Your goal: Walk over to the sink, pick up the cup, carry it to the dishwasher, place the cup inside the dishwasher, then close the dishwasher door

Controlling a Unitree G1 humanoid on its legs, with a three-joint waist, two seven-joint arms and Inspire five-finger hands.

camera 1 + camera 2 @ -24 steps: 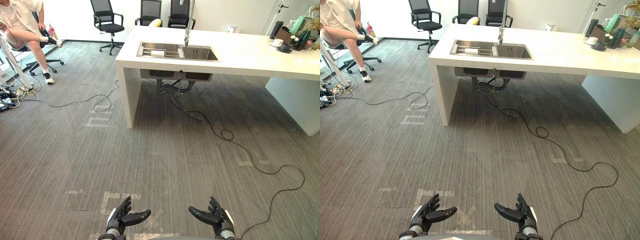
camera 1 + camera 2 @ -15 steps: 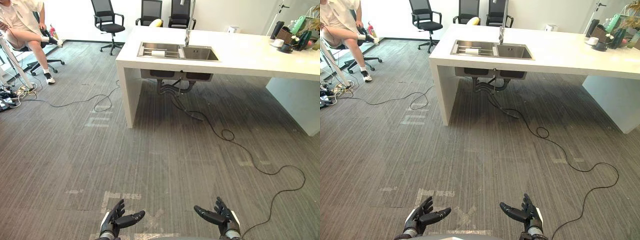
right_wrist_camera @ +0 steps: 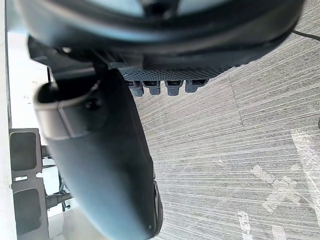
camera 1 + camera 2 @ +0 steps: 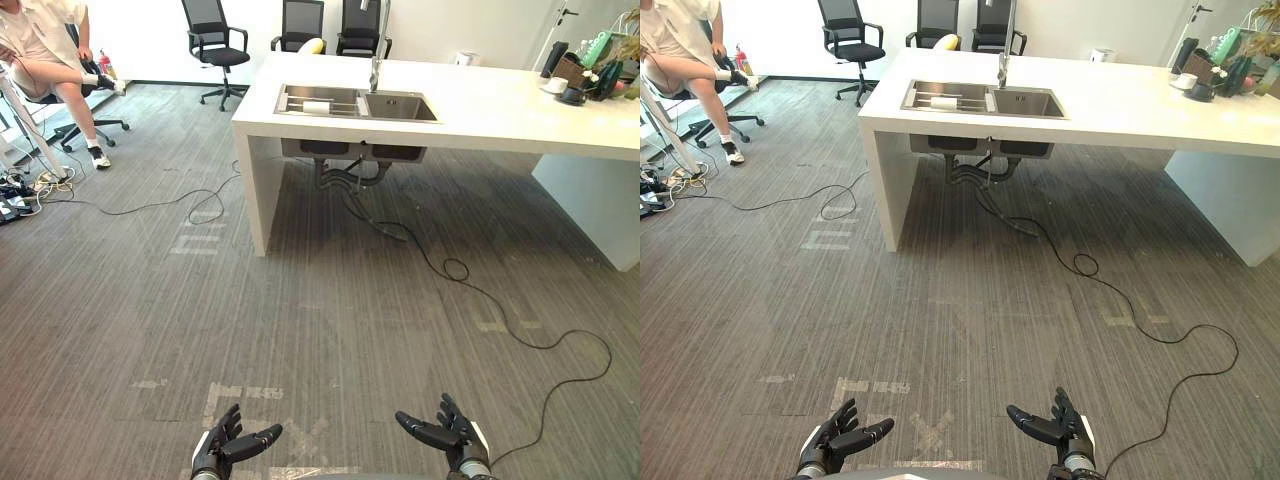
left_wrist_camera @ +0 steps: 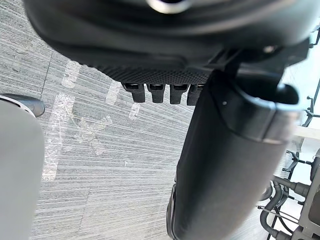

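Observation:
A white counter (image 4: 500, 110) holds a steel double sink (image 4: 356, 102) with a tall tap (image 4: 377, 50), far ahead across the grey carpet. A white cup-like thing (image 4: 316, 105) lies in the sink's left basin. My left hand (image 4: 222, 450) and right hand (image 4: 452, 438) hang low at the near edge of the eye views, palms facing each other. Both are open and hold nothing. In the left wrist view the thumb (image 5: 225, 165) and fingers (image 5: 160, 92) are straight over bare carpet, and in the right wrist view the thumb (image 3: 107, 165) is straight too.
A person (image 4: 40, 50) sits on a chair at the far left beside a cable (image 4: 150, 205) trailing over the floor. Black office chairs (image 4: 215, 40) stand behind the counter. Bottles and a cup (image 4: 580, 75) crowd the counter's right end. Tape marks (image 4: 240, 392) lie near my hands.
Both hands have drawn slightly apart. The sink and counter have stayed where they were.

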